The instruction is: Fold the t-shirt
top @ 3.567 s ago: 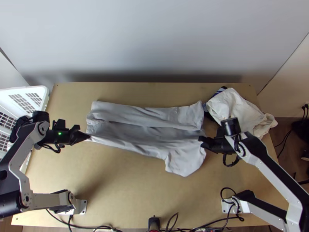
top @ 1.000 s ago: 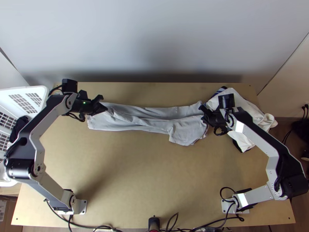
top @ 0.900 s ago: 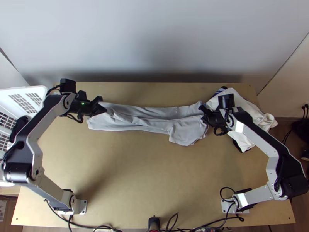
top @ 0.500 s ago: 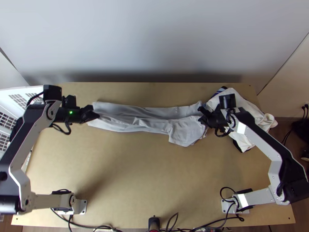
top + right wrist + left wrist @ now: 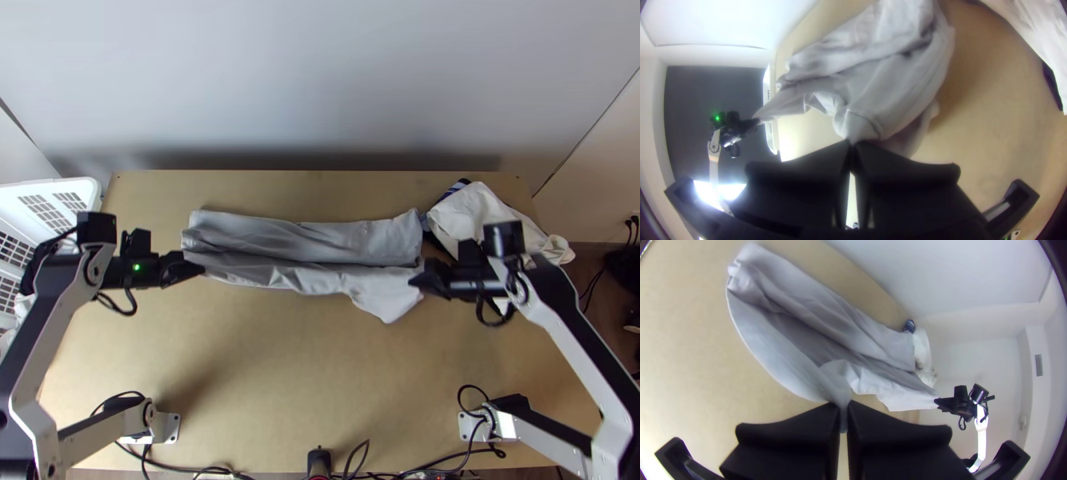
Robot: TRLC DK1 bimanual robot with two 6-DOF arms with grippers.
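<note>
Stretching the pale grey t-shirt point(image 5: 320, 240) between both grippers, you hold its near side raised.
Your left gripper point(image 5: 198, 270) and right gripper point(image 5: 417, 280) pinch cloth; the far side lies on the table point(image 5: 280, 384).

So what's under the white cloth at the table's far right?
Under the white cloth, a blue striped edge pokes out, and a dark strip shows along another side. The rest is covered, so I can't tell whether they belong together.
</note>
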